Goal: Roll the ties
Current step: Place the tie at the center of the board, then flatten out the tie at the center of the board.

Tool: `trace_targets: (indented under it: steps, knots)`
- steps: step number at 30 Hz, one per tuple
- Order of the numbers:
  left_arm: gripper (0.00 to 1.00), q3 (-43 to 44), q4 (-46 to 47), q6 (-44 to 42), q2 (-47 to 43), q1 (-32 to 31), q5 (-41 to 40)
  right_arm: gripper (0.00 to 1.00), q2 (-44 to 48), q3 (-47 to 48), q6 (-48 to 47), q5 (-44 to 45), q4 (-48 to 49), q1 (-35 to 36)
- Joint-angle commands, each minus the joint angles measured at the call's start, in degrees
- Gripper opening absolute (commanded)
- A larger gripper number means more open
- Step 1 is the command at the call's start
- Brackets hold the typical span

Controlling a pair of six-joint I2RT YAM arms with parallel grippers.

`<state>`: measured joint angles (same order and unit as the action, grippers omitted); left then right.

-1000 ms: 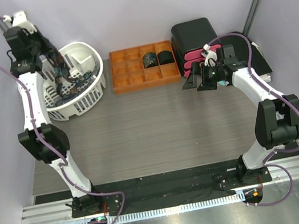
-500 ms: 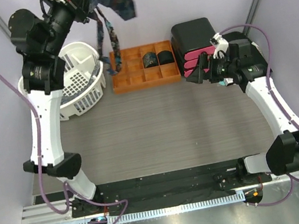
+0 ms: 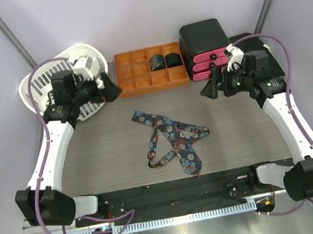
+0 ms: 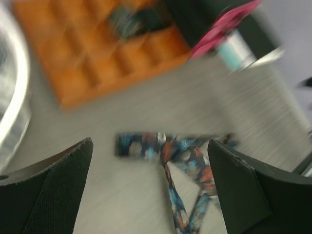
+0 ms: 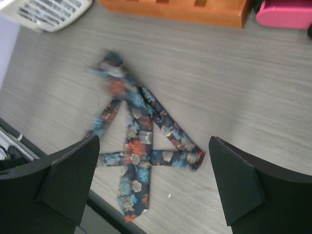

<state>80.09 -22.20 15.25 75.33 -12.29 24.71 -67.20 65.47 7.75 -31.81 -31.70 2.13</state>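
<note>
- Ties are more than three in number: one unrolled tie (image 3: 173,141) on the table, two rolled ties (image 3: 164,61) and at least one more in the white basket.
- Left gripper (image 4: 149,142) has its two black fingers (image 4: 53,195) spread wide and holds nothing. In its wrist view, which is blurred, the unrolled tie shows on the table between the fingers.
- Right gripper (image 5: 153,140) is also spread wide and empty. It hangs above the table on the right side, and its wrist view looks down on the same tie.
- The unrolled tie lies flat on the table (image 3: 109,155), near the middle, between the two grippers and touching neither.
- It is a long narrow band of dark navy fabric with a flower print in blue, orange and red. The band is folded back and crosses over itself, so it makes a loose triangle. The wide pointed end is toward the near edge.
- The two rolled ties are small dark cylinders. They sit side by side in two neighbouring compartments toward the right end of the orange tray (image 3: 139,88).
- The tray is rectangular with a grid of compartments, and it stands at the far side of the table.
- A white plastic basket (image 3: 81,50) with slotted walls is at the far left, just behind the left arm.
- A black box (image 3: 201,35) with pink parts (image 3: 212,71) on its front stands right of the tray, near the right gripper.
- The table surface is grey with a fine wood grain.
</note>
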Motion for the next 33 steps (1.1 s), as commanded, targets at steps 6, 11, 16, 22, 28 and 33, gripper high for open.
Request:
trace_targets:
  steps: [6,11,16,22,28,33]
  knots:
    - [0.99,-14.78,-18.23,-31.59,-8.79,9.13,14.75,0.98,0.68,-5.97,-12.75,-10.98,-4.51,1.02]
    - [0.97,-20.32,-15.43,-27.30,-10.73,9.22,14.76,0.83,-10.11,-2.29,-14.07,-7.06,-3.45,10.68]
    - [0.96,-22.43,-14.19,-24.83,-11.17,9.22,13.36,0.68,-18.92,0.62,-13.20,-3.78,0.23,21.31]
    - [0.96,-22.96,-14.54,-23.95,-12.31,9.22,12.12,0.66,-29.21,4.66,-13.81,0.43,4.10,26.61]
    - [0.96,-23.58,-15.33,-24.56,-13.37,9.22,11.59,0.66,-35.53,9.67,-16.53,2.98,4.37,28.72]
    - [0.96,-24.02,-14.63,-24.47,-13.54,9.22,11.41,0.66,-39.49,11.17,-18.99,5.00,4.11,30.04]
